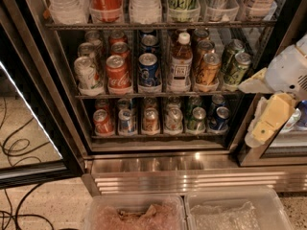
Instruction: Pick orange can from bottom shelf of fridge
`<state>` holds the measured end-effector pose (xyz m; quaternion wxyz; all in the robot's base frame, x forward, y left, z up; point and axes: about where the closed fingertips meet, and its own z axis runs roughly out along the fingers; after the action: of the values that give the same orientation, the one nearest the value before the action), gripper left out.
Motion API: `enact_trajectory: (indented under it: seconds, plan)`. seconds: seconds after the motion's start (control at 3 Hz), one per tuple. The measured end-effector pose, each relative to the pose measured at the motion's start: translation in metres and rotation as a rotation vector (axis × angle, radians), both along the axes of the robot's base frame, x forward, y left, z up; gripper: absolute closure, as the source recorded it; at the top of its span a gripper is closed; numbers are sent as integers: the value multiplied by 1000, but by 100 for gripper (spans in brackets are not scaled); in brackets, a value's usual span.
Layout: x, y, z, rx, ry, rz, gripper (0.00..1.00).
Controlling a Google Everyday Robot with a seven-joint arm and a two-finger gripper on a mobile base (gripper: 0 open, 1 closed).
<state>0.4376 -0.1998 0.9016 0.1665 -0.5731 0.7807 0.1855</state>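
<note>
The fridge [158, 164] stands open in front of me, with a ribbed steel base. On the bottom shelf [158, 135] a row of small cans stands in clear trays. The orange can [150, 120] is third from the left, between a blue-and-silver can [126, 120] and a silver can [173, 119]. My gripper [247, 111] is at the right, by the door frame, level with the middle and bottom shelves and to the right of the row. Its two pale fingers [266, 121] are spread apart and hold nothing. It is well apart from the orange can.
The middle shelf holds taller cans, a red Coca-Cola can [118, 74] and a bottle [181, 61]. The open glass door [29, 143] stands at the left, with cables [19, 147] on the floor. Two clear plastic bins [184, 210] sit below the fridge base.
</note>
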Motion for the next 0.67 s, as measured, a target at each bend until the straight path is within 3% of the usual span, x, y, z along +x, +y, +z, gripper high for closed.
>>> enact_trajectory:
  seconds: [0.67]
  plan:
    - [4, 12, -30, 46, 116, 32, 0]
